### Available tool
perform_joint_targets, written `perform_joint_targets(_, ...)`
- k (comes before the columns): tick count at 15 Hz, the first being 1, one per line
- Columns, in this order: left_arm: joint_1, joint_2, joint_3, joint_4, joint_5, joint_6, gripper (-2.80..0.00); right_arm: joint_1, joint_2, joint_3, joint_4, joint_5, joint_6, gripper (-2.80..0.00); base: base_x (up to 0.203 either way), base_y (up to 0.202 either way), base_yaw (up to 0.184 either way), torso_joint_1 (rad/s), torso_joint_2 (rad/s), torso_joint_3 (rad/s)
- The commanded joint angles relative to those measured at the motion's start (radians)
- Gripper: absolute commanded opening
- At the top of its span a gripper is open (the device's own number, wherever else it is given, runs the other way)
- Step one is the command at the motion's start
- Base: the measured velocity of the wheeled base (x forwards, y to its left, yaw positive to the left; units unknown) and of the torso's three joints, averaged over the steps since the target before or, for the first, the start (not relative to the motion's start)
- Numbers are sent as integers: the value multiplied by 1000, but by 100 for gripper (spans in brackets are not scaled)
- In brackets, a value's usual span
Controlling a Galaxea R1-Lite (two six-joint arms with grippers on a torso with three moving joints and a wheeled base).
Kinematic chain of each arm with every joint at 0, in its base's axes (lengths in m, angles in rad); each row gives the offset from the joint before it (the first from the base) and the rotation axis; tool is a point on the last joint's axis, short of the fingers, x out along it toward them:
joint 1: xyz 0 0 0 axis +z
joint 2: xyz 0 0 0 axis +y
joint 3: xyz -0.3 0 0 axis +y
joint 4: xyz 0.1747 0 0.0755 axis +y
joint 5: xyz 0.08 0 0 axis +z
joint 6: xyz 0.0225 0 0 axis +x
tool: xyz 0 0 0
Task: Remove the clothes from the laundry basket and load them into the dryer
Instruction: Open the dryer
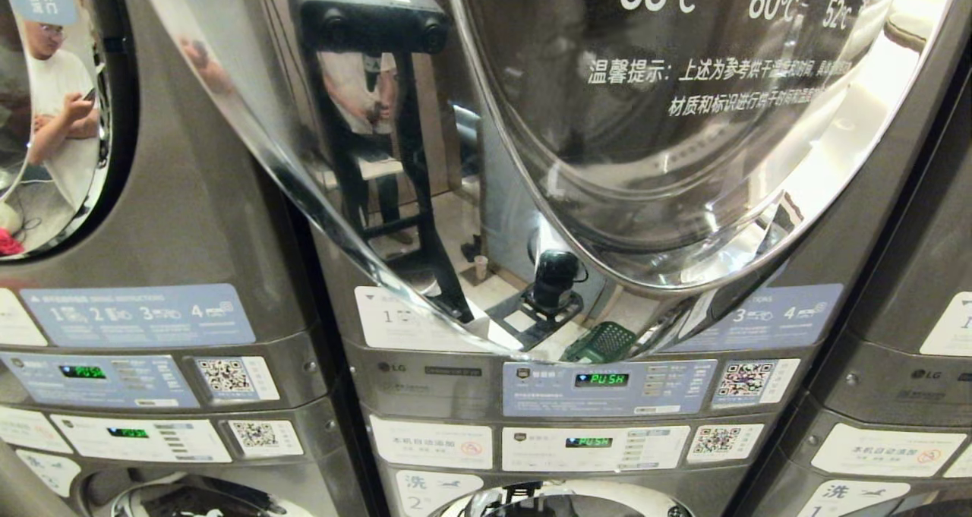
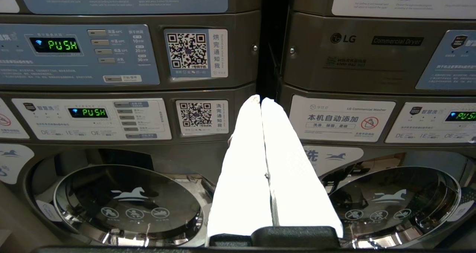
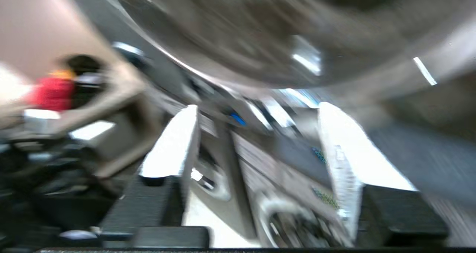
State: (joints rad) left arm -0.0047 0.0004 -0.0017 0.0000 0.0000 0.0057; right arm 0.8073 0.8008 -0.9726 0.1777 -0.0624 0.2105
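Observation:
The dryer's round glass door [image 1: 683, 122] with its chrome rim fills the head view; its drum is not in sight. No clothes are in view. A green mesh thing [image 1: 604, 342], perhaps the laundry basket, shows only as a reflection low in the door. Neither gripper appears in the head view. My right gripper [image 3: 257, 107] is open with nothing between its white fingers, and it is tilted under the blurred round door [image 3: 260, 30]. My left gripper [image 2: 260, 99] is shut and empty, pointing at the dark gap between two stacked machines.
Control panels reading PUSH [image 1: 600, 379] sit below the door, with washer doors [image 2: 130, 204] under them. More machines stand on both sides. A person is reflected in the left machine's window [image 1: 61, 115]. A blurred red and black shape [image 3: 55, 93] lies off to one side.

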Motion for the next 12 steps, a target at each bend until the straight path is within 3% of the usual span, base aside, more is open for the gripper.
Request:
perform_joint_targets(1, 0, 0, 0, 0, 0, 0, -280, -183, -132, 164, 24, -34, 26, -280, 0, 0, 0, 0, 0, 0)
perform_joint_targets(3, 0, 0, 0, 0, 0, 0, -280, -424, -155, 400, -17, -74, 37, -280, 0, 0, 0, 0, 0, 0)
perform_joint_targets(5, 0, 0, 0, 0, 0, 0, -280, -637, -175, 632, -114, -64, -6, -280, 0, 0, 0, 0, 0, 0)
perform_joint_targets(6, 0, 0, 0, 0, 0, 0, -280, -688, -206, 727, -159, -53, -63, -280, 0, 0, 0, 0, 0, 0)
perform_joint_targets(9, 0, 0, 0, 0, 0, 0, -280, -724, -425, 888, -198, -25, -248, -280, 0, 0, 0, 0, 0, 0)
perform_joint_targets(11, 0, 0, 0, 0, 0, 0, -280, -734, -525, 964, -179, 85, -340, -280, 0, 0, 0, 0, 0, 0)
perform_joint_targets(12, 0, 0, 0, 0, 0, 0, -280, -747, -539, 977, -175, 103, -353, -280, 0, 0, 0, 0, 0, 0)
